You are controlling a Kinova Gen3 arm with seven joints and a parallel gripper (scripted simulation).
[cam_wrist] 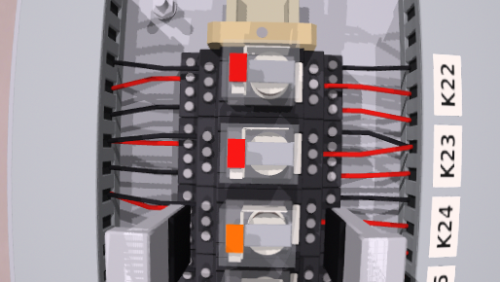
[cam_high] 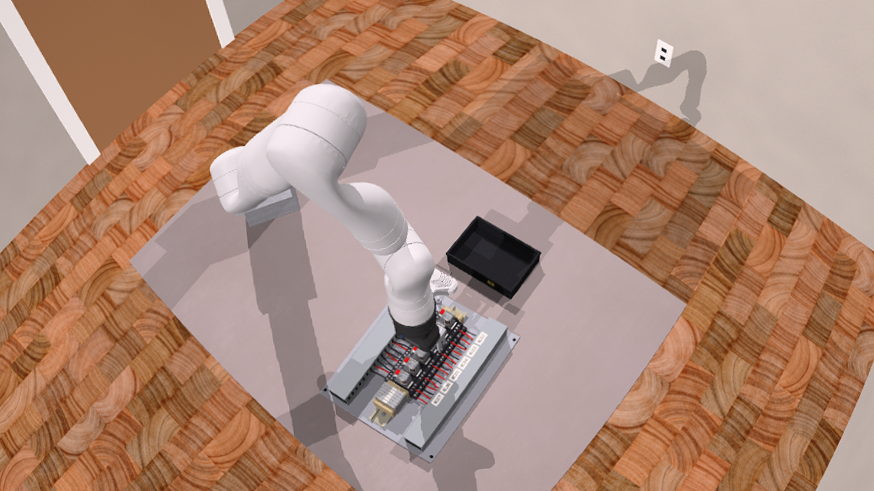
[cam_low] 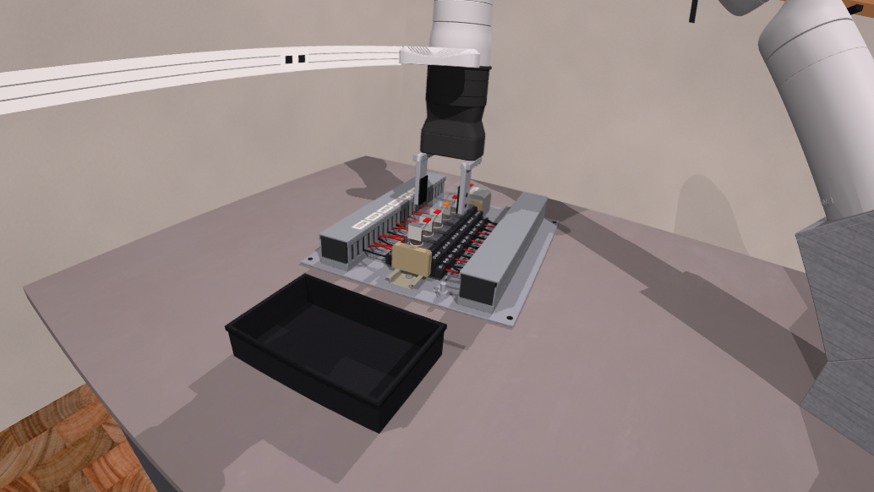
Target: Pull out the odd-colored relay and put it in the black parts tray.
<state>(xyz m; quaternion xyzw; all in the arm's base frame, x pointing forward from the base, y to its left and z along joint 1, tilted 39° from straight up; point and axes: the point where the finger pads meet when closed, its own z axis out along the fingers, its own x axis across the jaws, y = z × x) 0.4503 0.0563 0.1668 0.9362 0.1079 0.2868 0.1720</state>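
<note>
The grey relay panel (cam_low: 434, 244) lies flat on the table, with a row of relays down its middle. In the wrist view the relay with the orange button (cam_wrist: 260, 235) sits by the label K24; the relays above it, K22 (cam_wrist: 263, 78) and K23 (cam_wrist: 263, 153), have red buttons. My gripper (cam_wrist: 257, 236) is open and empty, one finger on each side of the orange-button relay, just above it. It also shows in the exterior view (cam_low: 441, 198), pointing straight down over the orange button (cam_low: 446, 203). The black parts tray (cam_low: 335, 348) stands empty in front of the panel.
Grey wire ducts (cam_low: 504, 247) run along both sides of the relay row, with red and black wires between. A beige end clamp (cam_low: 411, 259) sits at the row's near end. The arm's base (cam_low: 840, 305) stands at the right of the table.
</note>
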